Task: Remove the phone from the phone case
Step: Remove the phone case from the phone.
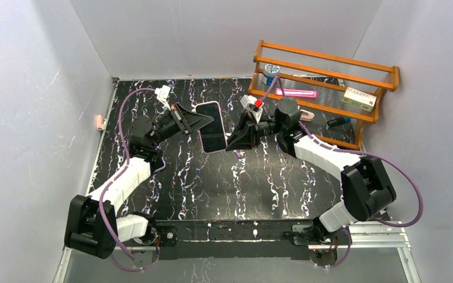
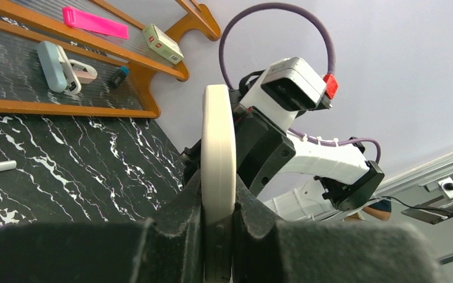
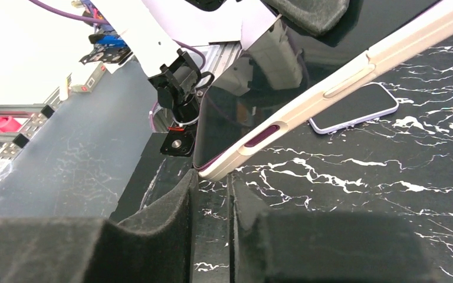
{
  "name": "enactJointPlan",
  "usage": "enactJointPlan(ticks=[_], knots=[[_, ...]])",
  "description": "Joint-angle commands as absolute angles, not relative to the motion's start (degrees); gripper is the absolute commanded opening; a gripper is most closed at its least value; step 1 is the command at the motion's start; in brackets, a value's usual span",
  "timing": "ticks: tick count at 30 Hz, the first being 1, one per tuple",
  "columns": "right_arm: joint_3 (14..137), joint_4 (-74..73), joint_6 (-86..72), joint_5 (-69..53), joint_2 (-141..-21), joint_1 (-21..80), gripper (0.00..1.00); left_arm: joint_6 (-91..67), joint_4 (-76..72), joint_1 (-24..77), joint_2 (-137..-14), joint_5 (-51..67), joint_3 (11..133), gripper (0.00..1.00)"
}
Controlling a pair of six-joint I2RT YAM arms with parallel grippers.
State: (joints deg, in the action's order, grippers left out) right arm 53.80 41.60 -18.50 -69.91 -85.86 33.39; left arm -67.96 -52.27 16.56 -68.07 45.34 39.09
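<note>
Top view: the left gripper (image 1: pixel 203 121) clamps the far left edge of the phone (image 1: pixel 212 134), holding it above the marbled table (image 1: pixel 242 183). The right gripper (image 1: pixel 231 145) meets its near right corner.

Left wrist view: the closed jaws pinch the cream phone case (image 2: pixel 218 147) edge-on.

Right wrist view: the case corner sits at the fingertips. The jaws are narrowly parted, and I cannot tell whether they grip it.

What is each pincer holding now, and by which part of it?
The left pincer clamps the cased phone by one long side edge. The right pincer sits at its corner; whether it grips cannot be told.
</note>
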Motion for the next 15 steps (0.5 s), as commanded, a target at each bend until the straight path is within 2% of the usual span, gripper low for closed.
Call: enactJointPlan(ticks=[1, 7, 15], knots=[[59.21, 36.49, -10.72, -64.87, -88.47, 33.77, 0.19, -71.08, -55.8, 20.38, -67.17, 47.01, 43.03, 0.0], [62.27, 29.05, -2.52, -60.95, -90.05, 33.75, 0.1, -72.88, -55.8, 21.27, -66.56, 47.07, 43.09, 0.0], [62.02, 28.47, 0.56, -51.42, -88.86, 33.75, 0.06, -73.16, -55.81, 21.97, -66.97, 46.32, 41.69, 0.0]])
